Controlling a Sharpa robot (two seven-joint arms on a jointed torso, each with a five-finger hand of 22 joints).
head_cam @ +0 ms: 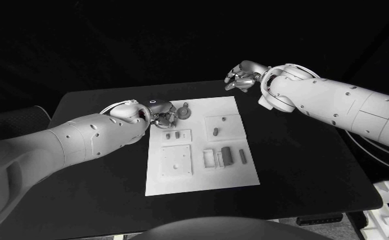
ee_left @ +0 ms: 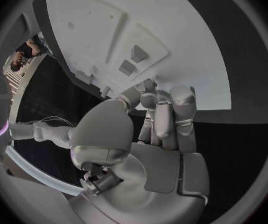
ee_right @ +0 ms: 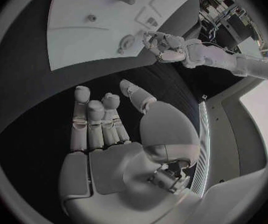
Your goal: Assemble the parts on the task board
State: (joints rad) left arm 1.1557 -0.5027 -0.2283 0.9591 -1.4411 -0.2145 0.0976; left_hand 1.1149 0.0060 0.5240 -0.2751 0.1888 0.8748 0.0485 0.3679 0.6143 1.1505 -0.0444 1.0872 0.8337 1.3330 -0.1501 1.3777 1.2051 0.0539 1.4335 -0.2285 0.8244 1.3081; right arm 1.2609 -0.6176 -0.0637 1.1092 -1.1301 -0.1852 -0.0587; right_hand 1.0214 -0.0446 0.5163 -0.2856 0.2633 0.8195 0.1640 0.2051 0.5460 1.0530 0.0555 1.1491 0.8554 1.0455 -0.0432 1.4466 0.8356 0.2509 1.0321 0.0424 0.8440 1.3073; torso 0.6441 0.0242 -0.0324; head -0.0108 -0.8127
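A: Starting from the left of the task board (head_cam: pixel 203 164), what is there?

B: The left hand (head_cam: pixel 159 114) is at the board's left edge, near its far corner. Its fingers (ee_left: pixel 163 119) are curled together, close to each other, over that edge. Whether they pinch something, one cannot tell — the fingertips hide it.

A: And on the board itself?

B: Just beside the left hand, on the board's far left corner, lies a round grey part with a short stem (head_cam: pixel 185 111). Nearer to the robot, along the board's left side, two small grey parts (head_cam: pixel 172 135) sit in a small square recess, and below that there is a bigger square plate (head_cam: pixel 176 161) with small holes. On the board's right side two small parts sit in a square recess, and nearer to the robot two dark blocks (head_cam: pixel 227 154) stand side by side next to a pale holder (head_cam: pixel 209 158).

A: And to the right of the board?

B: The right hand (head_cam: pixel 242 77) is beyond the board's far right corner, above the black table (head_cam: pixel 308 161) — not touching the board. Its fingers (ee_right: pixel 96 117) are stretched out, lying near each other, with the thumb apart, and they hold nothing.
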